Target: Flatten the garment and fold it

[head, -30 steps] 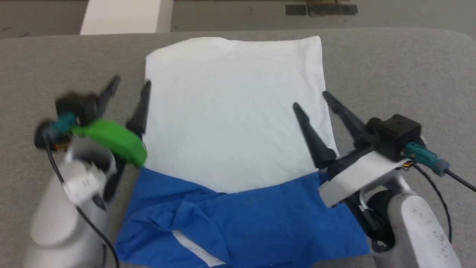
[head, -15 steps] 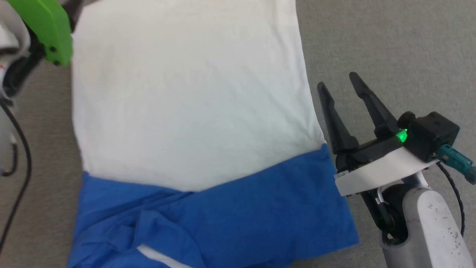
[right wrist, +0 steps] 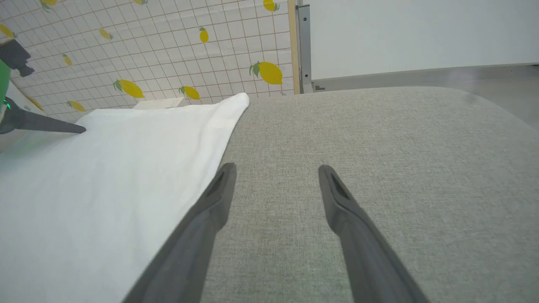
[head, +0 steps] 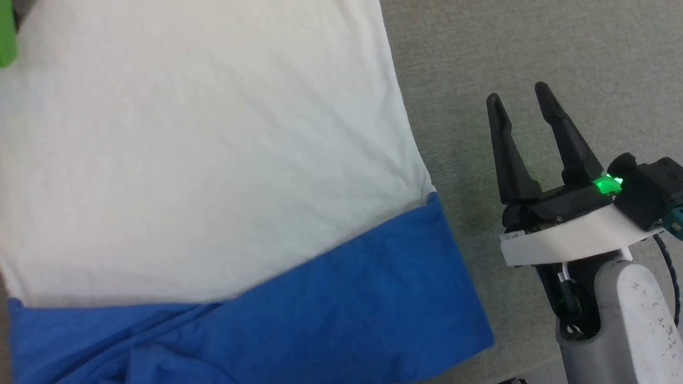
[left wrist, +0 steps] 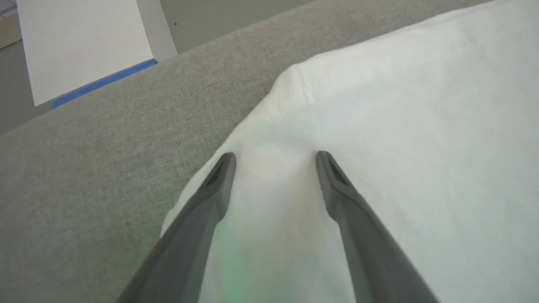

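On your left, the left tool (left wrist: 273, 158) stands spread and empty over the white far-left corner of the garment (head: 213, 160); you cannot tell whether its tips touch. The garment lies flat on the grey worktop (head: 533, 42), its blue sleeves (head: 320, 309) laid across the near end. Further right, the right tool (head: 520, 93) is also spread and empty, above bare worktop just beside the cloth's right edge. You seem between folds: next, bring both tools to matching corners and pinch.

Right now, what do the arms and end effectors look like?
The right end effector: two long black tapered fingers, white bracket, green light, black camera block with teal plug, on a pale grey speckled forearm. The left end effector: same dark fingers; green cover.
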Tool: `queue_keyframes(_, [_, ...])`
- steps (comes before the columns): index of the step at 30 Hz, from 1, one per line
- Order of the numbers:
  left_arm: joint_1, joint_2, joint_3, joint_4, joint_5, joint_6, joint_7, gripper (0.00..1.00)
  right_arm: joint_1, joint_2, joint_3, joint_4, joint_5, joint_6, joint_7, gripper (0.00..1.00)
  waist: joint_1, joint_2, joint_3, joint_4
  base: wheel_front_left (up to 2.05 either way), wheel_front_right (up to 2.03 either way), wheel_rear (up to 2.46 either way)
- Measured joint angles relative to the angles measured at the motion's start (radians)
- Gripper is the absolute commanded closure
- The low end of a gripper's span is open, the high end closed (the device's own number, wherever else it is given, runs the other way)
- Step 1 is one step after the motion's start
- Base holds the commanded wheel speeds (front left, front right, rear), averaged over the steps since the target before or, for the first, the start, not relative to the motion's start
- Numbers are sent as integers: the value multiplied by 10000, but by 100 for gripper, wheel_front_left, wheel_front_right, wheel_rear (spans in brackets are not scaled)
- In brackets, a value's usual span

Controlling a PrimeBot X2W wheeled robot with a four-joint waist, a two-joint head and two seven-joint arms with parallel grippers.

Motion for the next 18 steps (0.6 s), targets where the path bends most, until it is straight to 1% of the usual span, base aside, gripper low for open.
queue_keyframes(2, [-6, 244, 40, -194, 84, 297, 259, 0, 0, 0, -6, 17, 65, 0, -42, 0, 0, 0, 153, -145, 0, 0, 0])
queue_keyframes(5, [-5, 420, 138, -449, 132, 650, 378, 0, -1, 0, 6, 38, 109, 0, -59, 0, 0, 0, 328, -278, 0, 0, 0])
queue_keyframes(12, [19, 805, 77, -899, 619, 976, 405, 0, -226, 0, 111, 54, 98, 0, 23, 0, 0, 0, 477, -237, 0, 0, 0])
queue_keyframes(16, [62, 773, 174, -1009, 328, 1135, 821, 0, -323, 0, 176, 67, 56, 0, 121, 0, 0, 0, 500, -152, 0, 0, 0])
queue_keyframes(17, [77, 752, 201, -1043, 215, 1156, 918, 18, -339, 2, 190, 84, 54, 0, 125, 0, -1, 0, 506, -132, 0, 0, 0])
queue_keyframes(18, [90, 744, 224, -1114, 105, 1210, 1011, 57, -384, 0, 201, 111, 31, 0, 188, 0, 0, 0, 514, -107, 0, 0, 0])
